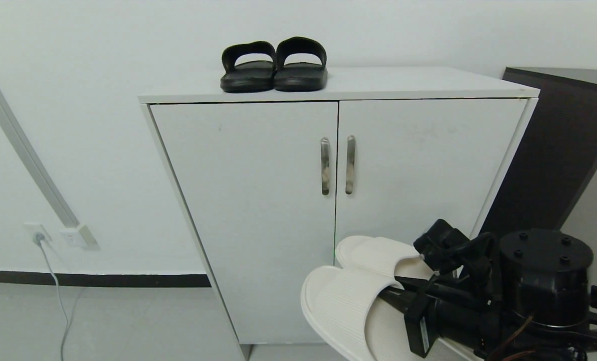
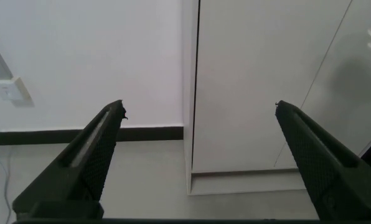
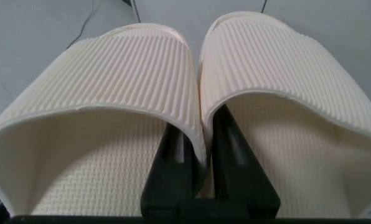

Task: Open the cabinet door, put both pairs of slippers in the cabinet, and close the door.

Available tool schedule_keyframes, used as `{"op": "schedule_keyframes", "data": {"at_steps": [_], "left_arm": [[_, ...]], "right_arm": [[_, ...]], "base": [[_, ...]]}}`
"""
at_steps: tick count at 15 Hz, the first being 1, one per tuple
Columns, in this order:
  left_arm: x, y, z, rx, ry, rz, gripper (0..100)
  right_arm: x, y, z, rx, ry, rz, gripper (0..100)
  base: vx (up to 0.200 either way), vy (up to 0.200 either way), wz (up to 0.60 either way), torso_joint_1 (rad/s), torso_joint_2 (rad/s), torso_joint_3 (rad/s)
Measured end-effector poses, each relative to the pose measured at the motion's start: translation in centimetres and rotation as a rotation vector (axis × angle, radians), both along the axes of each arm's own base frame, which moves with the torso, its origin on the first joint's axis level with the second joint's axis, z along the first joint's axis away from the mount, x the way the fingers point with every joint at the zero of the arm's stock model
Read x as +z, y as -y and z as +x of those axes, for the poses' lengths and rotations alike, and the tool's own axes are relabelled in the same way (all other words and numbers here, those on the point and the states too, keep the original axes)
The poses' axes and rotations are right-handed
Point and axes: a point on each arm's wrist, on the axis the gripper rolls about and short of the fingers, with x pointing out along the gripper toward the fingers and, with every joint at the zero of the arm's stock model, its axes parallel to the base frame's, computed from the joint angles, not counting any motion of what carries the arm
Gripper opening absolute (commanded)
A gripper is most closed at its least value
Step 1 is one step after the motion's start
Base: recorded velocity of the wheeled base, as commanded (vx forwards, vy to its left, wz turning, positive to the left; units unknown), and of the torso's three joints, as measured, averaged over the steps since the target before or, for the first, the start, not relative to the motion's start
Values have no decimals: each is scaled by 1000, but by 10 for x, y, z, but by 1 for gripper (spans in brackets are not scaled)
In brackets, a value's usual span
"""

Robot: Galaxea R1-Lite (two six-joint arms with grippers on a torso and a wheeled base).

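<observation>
A: What is sitting on the far left?

B: A wall socket [image 1: 37, 232] is sitting low on the white wall. The left end effector [image 2: 199, 106] is pointing at the bottom left corner of the cabinet [image 2: 254, 74] and at the floor [image 2: 148, 165]. Its two fingers are spreading wide apart and are holding nothing.

A: And the cabinet?

B: The white cabinet [image 1: 428, 82] is standing against the wall. The black slippers [image 1: 273, 67] are sitting side by side on its top, toward the left end, and they are touching each other.

A: Are the doors open?

B: No. The left door [image 1: 253, 215] and the right door [image 1: 418, 165] are both sitting shut. The two metal handles [image 1: 325, 166] are standing upright, just beside each other in the middle.

A: Where is the other pair?

B: The white slippers [image 1: 351, 296] are hanging in the air, low in front of the right door, with their toes pointing away from the arm. The right end effector [image 3: 201, 140] is pinching them. One finger is going inside each slipper, and the two are squeezing the inner sides together.

A: And on the far right?

B: A dark cupboard [image 1: 564, 145] is standing just beside the cabinet.
</observation>
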Motion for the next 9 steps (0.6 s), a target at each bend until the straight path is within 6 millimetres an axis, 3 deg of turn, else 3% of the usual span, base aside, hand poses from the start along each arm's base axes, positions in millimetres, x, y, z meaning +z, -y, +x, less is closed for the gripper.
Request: {"op": "schedule_keyframes", "data": {"at_steps": [7,9], "left_arm": [[3,0,2,15,-20,34,100],[22,0,-2,19,24,-15,100]], "right_arm": [[-3,0,-2,6,-9,-10,0],[-4,0,-2,8,-11,-12,0]], "base": [[0,0,0,-4,59,47],[0,0,0,0,0,0]]}}
